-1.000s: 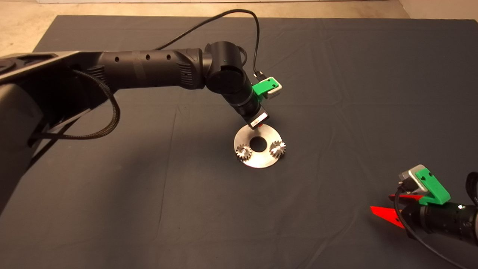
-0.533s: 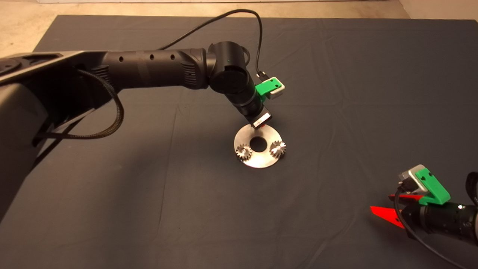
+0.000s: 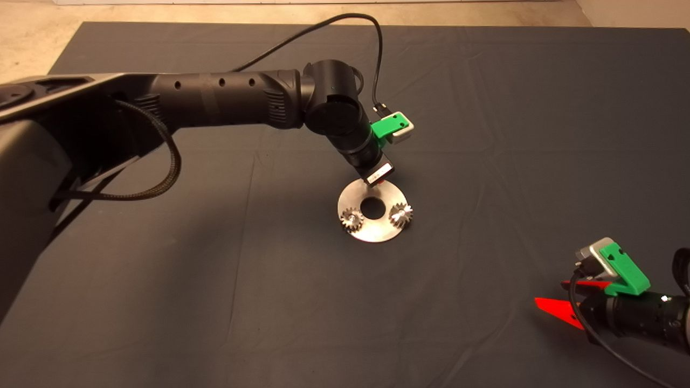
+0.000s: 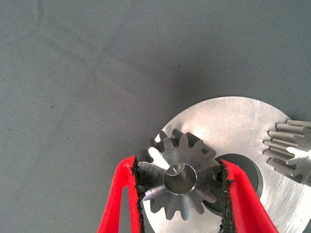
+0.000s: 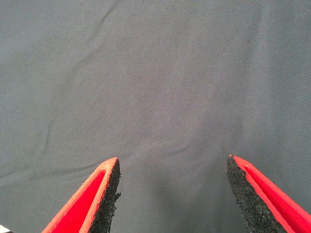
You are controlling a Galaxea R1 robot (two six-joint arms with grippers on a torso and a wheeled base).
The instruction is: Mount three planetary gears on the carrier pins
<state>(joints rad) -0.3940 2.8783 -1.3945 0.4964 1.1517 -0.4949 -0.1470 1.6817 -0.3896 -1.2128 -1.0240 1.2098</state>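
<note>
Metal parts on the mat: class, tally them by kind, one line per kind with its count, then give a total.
Gears: 3. Two sit on the round plate, one toward the left and one toward the right; the third is gripped in the left hand over the plate.
Round plates: 1
Total: 4

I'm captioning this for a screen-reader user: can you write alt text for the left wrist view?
The left gripper with two red fingers grips a small shiny steel toothed gear over a flat round silver plate on a dark grey mat. A second steel gear sits on the plate's edge.
</note>
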